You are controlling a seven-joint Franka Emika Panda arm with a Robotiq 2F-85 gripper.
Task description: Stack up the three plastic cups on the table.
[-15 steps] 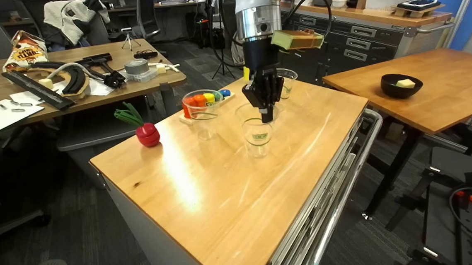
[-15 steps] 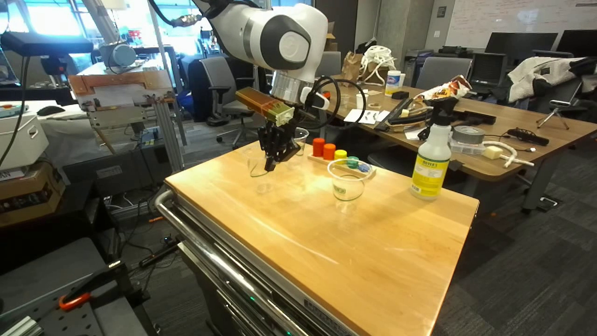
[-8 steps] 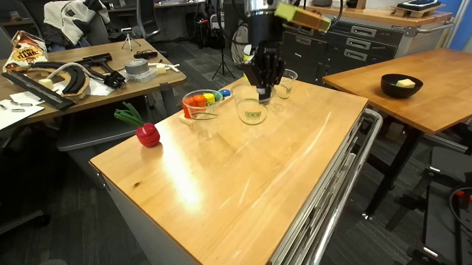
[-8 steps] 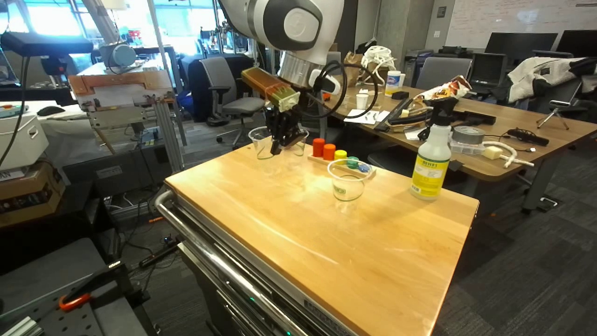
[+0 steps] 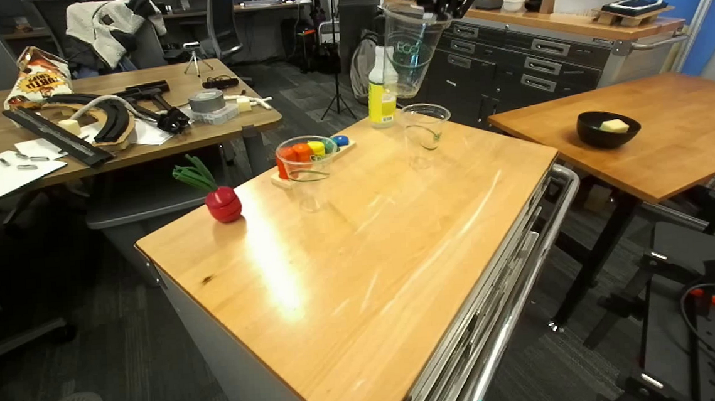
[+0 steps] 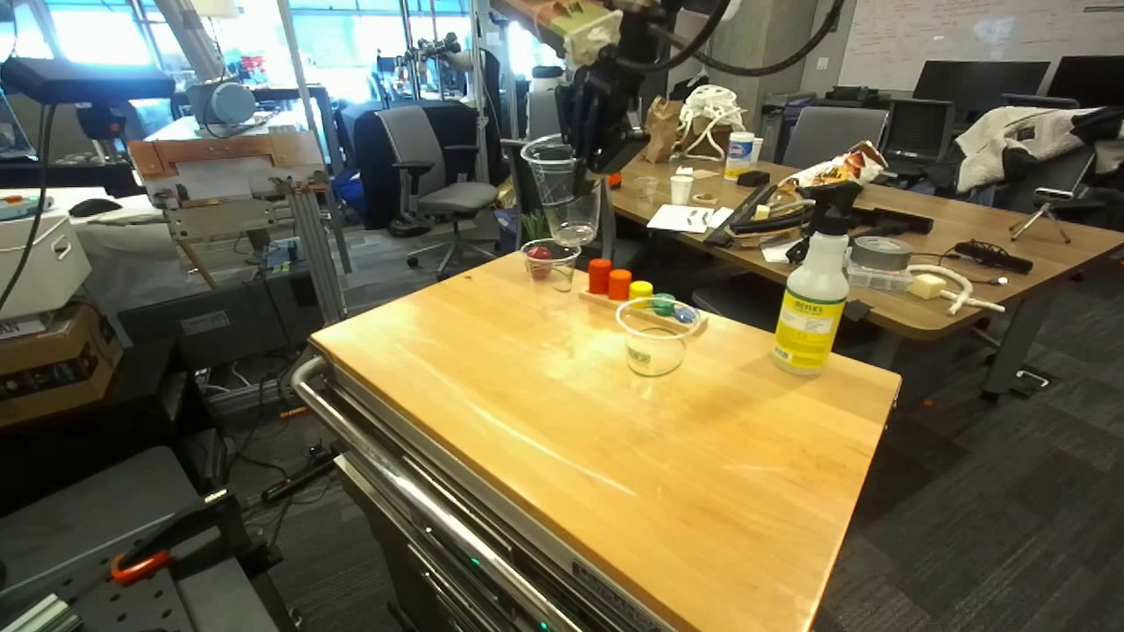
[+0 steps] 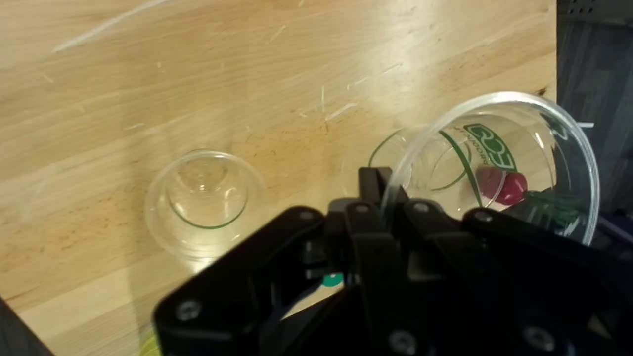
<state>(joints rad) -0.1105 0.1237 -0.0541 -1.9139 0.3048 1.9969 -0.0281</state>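
Clear plastic is pinched in the gripper [image 7: 388, 200], by the rim and side wall of the held cup [image 6: 560, 195], which is suspended mouth up, slightly tilted, well clear of the counter [image 5: 363, 288]. The one-sided pinch seems chosen so that the base is left free for nesting. Below, upright and well apart, a second cup [image 6: 552, 269] is stood near the coloured pegs [image 6: 620, 285] and a third cup [image 6: 657, 341] nearer the spray bottle [image 6: 812, 303]; mouths are kept upward, as stacking requires. Which is meant to receive cannot be told.
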